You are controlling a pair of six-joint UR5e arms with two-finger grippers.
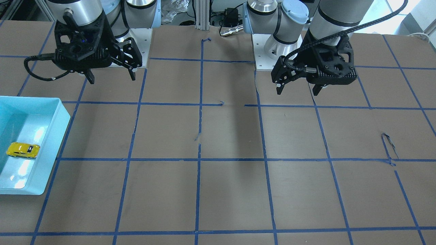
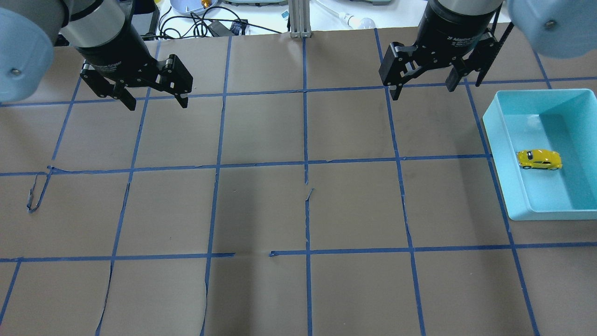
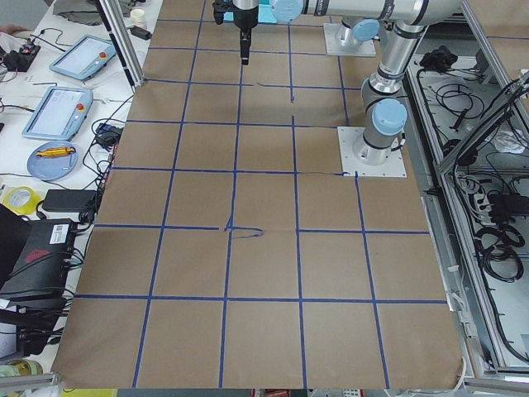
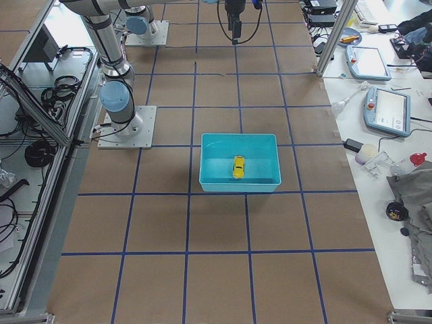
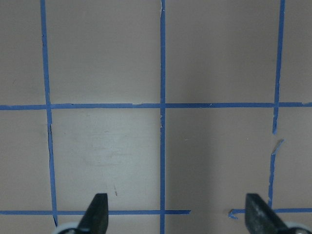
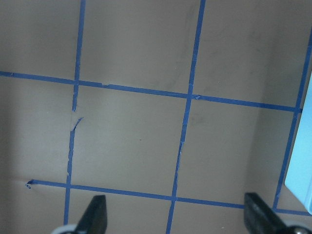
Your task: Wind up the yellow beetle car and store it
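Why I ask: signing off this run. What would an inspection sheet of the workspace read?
Surface: brown paper table cover with blue tape grid, tape torn in spots.
Job's things: tiny glossy yellow beetle car sits inside light-blue plastic bin, on the robot's right.
Clutter: nothing seen.
End effectors: left end effector and right end effector both open, empty, above the table.
Cables: black braided cable at each wrist.
Surroundings: teach pendants on white side bench; coiled black cables past the table edge.
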